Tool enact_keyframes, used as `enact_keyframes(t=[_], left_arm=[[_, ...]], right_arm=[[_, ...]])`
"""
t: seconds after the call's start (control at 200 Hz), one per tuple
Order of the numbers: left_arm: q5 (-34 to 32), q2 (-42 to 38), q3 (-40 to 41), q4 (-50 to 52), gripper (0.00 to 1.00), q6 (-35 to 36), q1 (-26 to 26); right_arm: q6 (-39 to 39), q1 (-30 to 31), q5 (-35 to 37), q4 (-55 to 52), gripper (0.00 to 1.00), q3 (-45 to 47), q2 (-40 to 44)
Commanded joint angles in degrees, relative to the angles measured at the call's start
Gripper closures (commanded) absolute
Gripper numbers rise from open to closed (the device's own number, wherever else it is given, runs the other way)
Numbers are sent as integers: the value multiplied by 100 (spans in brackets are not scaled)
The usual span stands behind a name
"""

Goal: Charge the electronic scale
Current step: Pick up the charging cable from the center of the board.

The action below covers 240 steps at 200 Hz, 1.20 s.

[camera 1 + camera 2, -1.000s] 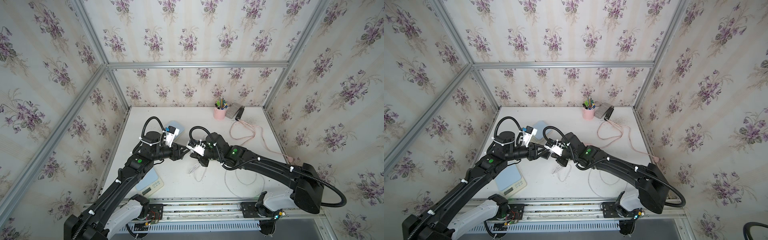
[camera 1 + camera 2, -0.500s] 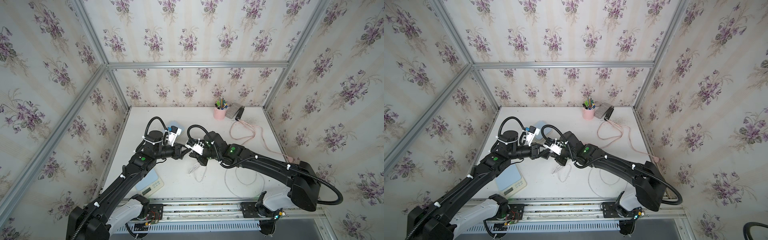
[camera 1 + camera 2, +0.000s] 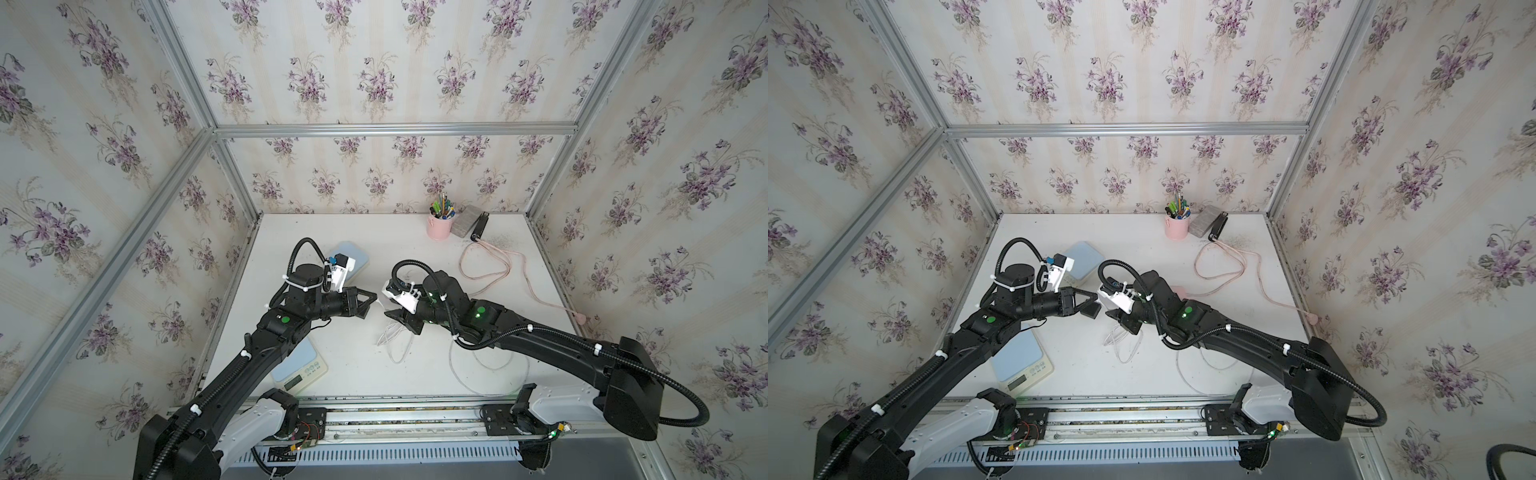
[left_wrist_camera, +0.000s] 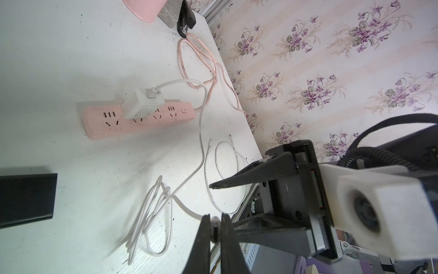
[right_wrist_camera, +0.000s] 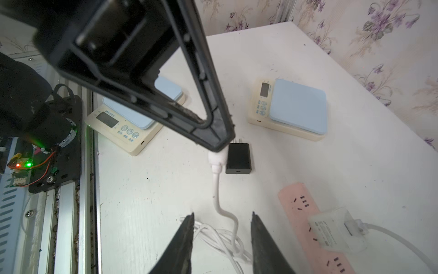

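Two electronic scales with pale blue tops are in view: one (image 3: 299,365) near the front left under my left arm, the other (image 3: 353,259) further back. A white charging cable (image 3: 392,340) lies coiled mid-table and runs to a white adapter (image 4: 142,103) in the pink power strip (image 4: 142,121). My left gripper (image 4: 215,217) is shut on the cable's plug (image 5: 216,161), held above the table. Facing it, my right gripper (image 5: 222,214) stands open over the coil, holding nothing.
A black charger block (image 5: 238,159) lies on the table below the held plug. A pink pen cup (image 3: 439,226), a grey block (image 3: 465,220) and a black stapler (image 3: 480,226) stand at the back right. The strip's pink cord (image 3: 498,266) loops along the right side.
My left gripper has closed on the cable's plug. My right gripper, shut before, has opened and let go of the cable, drawing back a little.
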<state>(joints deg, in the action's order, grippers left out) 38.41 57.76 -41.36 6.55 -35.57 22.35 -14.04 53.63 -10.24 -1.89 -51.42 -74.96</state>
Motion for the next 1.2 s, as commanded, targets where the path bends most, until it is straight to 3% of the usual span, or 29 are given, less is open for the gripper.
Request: enact_keyframes(t=[0.0,0.42,0.57,0.649,0.799,0.839,0.909,0.949,1.064,1.194], left_arm=[[48,16,14,-192,100,-311,-20],[105,192,75,-732,100,-687,-32],[122,234,93,-860,100,-779,-30],[127,236,100,-892,100,-801,-33],[91,211,115,-919,100,-805,-53],[5,172,94,-850,92,-746,-85],[-341,68,6,-482,63,-501,-199],[-568,27,-71,-235,52,-344,-326],[-1206,250,-497,555,46,197,-884],[-1539,1158,-1221,1042,46,595,-1538]], right_arm=[[-204,4,181,743,62,58,81],[-527,10,-87,798,73,-293,-384],[-531,16,-58,720,85,-351,-492],[-524,16,-3,706,100,-360,-537],[-503,8,74,656,100,-426,-580],[-484,9,106,610,100,-476,-612],[-396,9,293,434,100,-648,-745],[-359,7,391,241,100,-817,-910],[-211,-3,641,-626,100,-1700,-1814],[23,-61,846,-1694,100,-3143,-3290]])
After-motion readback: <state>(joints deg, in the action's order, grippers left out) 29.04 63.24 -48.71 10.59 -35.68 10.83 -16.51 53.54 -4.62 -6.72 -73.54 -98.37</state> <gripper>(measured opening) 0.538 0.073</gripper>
